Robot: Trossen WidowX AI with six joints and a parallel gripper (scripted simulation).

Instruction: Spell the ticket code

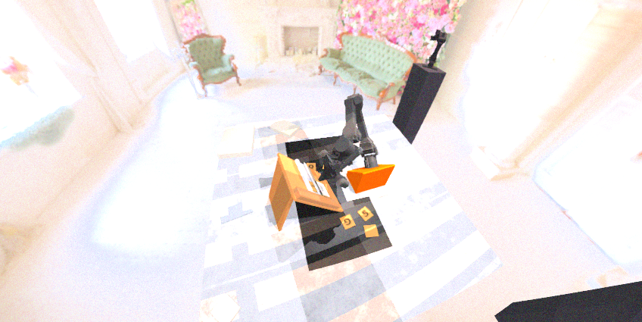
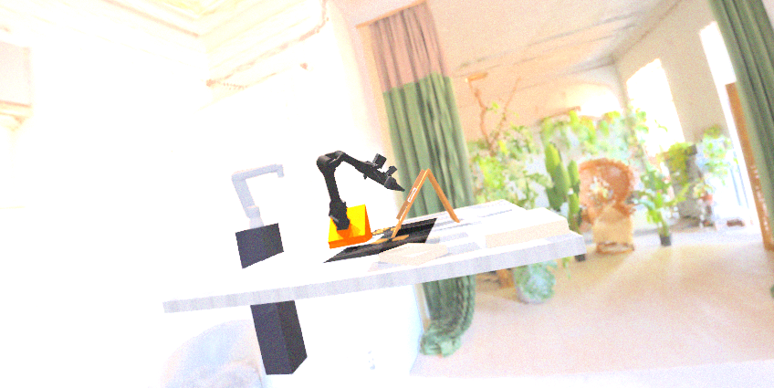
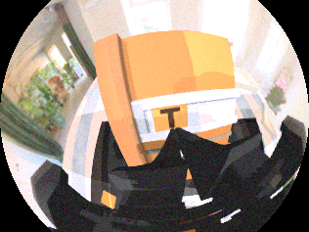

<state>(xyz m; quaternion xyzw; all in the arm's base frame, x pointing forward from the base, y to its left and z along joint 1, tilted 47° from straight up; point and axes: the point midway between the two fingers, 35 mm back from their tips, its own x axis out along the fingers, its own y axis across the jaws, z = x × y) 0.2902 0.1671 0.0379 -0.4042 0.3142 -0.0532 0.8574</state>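
A: Which writing is legible?
B: A dark T on the letter tile (image 3: 170, 117) in the board's (image 1: 288, 179) (image 2: 414, 198) (image 3: 156, 58) white rail (image 3: 222, 111). On the dark mat (image 1: 346, 248) (image 2: 423, 232), one tile (image 1: 347, 220) bears G and another (image 1: 365, 213) S. The ticket's code is hidden behind the gripper in the wrist view.
A: Describe the gripper (image 1: 324, 171) (image 2: 402, 189) (image 3: 174, 131).
B: Its fingers are pressed together, with nothing between them. The tips appear just below the T in the wrist view; whether they touch it cannot be told.
A: And the board?
B: It stands tilted, like an A-frame, on the counter (image 1: 341, 288) (image 2: 373, 277).
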